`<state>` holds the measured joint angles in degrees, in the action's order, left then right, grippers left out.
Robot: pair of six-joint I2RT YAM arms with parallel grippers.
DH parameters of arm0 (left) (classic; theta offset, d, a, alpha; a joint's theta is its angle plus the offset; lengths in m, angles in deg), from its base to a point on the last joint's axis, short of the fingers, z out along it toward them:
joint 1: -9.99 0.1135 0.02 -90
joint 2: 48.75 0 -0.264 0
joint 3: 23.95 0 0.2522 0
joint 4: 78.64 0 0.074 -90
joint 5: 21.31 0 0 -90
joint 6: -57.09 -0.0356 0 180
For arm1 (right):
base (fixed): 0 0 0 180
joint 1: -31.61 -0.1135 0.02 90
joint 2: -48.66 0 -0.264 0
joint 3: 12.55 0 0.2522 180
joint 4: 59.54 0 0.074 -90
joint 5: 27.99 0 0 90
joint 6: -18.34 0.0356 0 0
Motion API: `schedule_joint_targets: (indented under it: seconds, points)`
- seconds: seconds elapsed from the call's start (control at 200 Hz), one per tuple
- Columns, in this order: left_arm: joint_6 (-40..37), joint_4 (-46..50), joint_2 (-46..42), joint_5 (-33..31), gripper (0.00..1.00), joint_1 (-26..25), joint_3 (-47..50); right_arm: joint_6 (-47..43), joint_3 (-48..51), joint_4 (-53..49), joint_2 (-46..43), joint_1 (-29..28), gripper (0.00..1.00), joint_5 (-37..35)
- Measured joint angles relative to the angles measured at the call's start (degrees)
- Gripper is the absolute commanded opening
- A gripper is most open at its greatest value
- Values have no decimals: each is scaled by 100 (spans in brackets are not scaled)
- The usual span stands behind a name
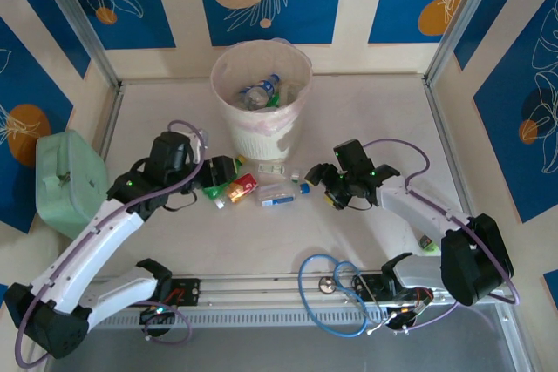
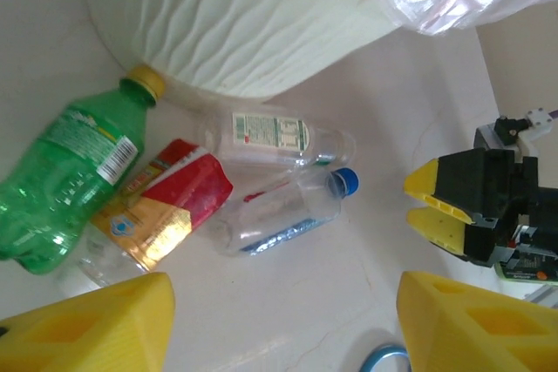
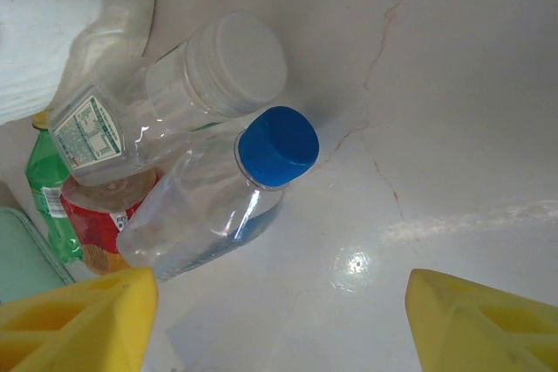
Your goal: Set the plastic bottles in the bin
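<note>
My right gripper (image 3: 279, 307) hangs released, nothing between its jaws. The clear blue-capped plastic bottle (image 3: 218, 206) lies on its side at its 9 o'clock. My left gripper (image 2: 283, 302) is released too. The bottle looks empty: light, thin-walled, slick, likely to roll. I'd pinch it mid-body, across its width. It rests on the smooth pale counter (image 1: 366, 119), at 6 o'clock of the tall whitish lined bin (image 1: 261, 124).
</note>
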<state>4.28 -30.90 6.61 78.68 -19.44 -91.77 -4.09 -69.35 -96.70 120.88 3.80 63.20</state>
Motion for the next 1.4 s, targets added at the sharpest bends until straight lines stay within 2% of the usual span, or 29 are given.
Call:
schedule_joint_targets:
  seconds: [0.14,0.23,0.43,0.68,1.06,1.155,1.396]
  points:
    - [138,-527,356,144,72,-232,590,-2,0,-50,-116,39,76,-101]
    - [155,-844,828,175,76,-599,732,-2,0,-122,-299,136,76,-122]
    - [17,-1556,1838,203,84,-1176,697,-4,9,-328,-758,334,76,-125]
    - [-367,-1906,3156,197,86,-1292,72,-35,83,-664,-1246,566,76,-122]
    - [-850,-2109,3654,31,87,-1364,-387,-131,85,-1027,-1631,789,76,-122]
    - [-944,-2017,3788,22,85,-1425,-575,-136,85,-1073,-1655,820,76,-120]
    - [-1075,-1714,4103,511,79,-1775,-960,-160,85,-1169,-1836,964,76,-120]
